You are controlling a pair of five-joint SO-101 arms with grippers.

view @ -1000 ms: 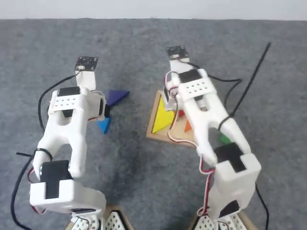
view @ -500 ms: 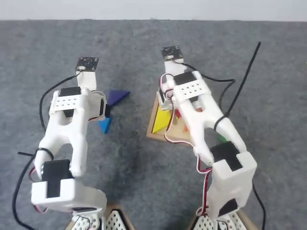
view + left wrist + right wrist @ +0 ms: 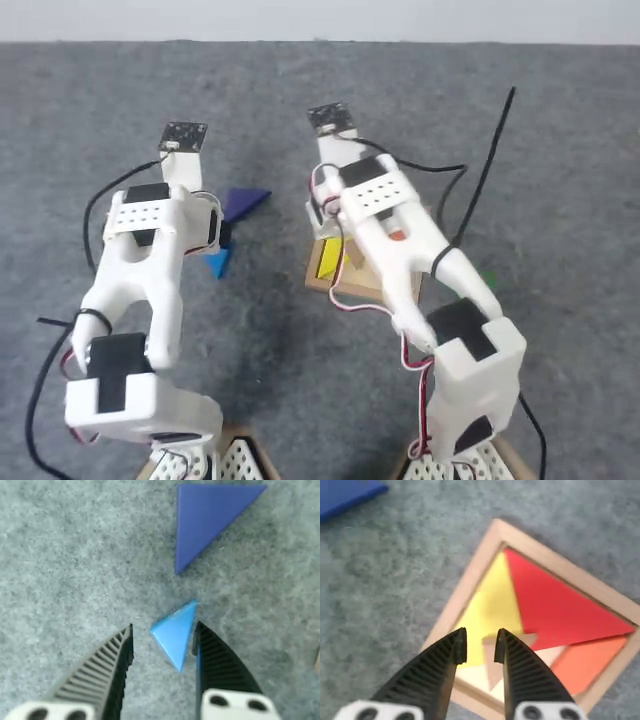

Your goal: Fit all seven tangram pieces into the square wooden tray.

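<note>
Fingers of my left arm (image 3: 112,662) stood apart on either side of the small light-blue triangle (image 3: 175,632), which lay flat on the grey bench (image 3: 60,555), not yet gripped. Just beyond it lay the dark-blue triangle (image 3: 207,517), also outside the tray. My right fingers (image 3: 517,662) hung over the square wooden tray (image 3: 470,587) with only a narrow gap between them and nothing held. Inside the tray I saw the yellow triangle (image 3: 490,610), the red triangle (image 3: 555,610) and an orange piece (image 3: 585,662), with bare wood (image 3: 490,677) beside them. A green piece (image 3: 487,279) peeked out past my right arm; I could not tell whether it sat in the tray. I judged the job roughly half done, with both blues at least left to fit.
</note>
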